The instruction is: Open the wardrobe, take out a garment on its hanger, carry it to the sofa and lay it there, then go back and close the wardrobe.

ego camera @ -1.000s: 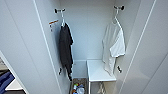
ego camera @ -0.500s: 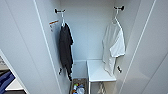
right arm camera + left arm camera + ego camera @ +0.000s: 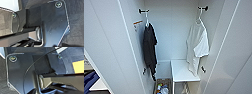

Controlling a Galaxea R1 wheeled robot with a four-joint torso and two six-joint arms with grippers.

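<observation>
Currently, tall white wardrobe (image 3: 106, 50) stood open. Thin white short-sleeved shirt (image 3: 197, 47) hung inside at right on thin white hanger (image 3: 199, 18), long black garment (image 3: 149, 50) at left. Tool states: couldn't tell.

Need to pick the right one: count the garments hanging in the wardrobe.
2. A black garment hangs on the left hook; the white shirt hangs on the right hook, above the white shelf. None seems hidden.
</observation>
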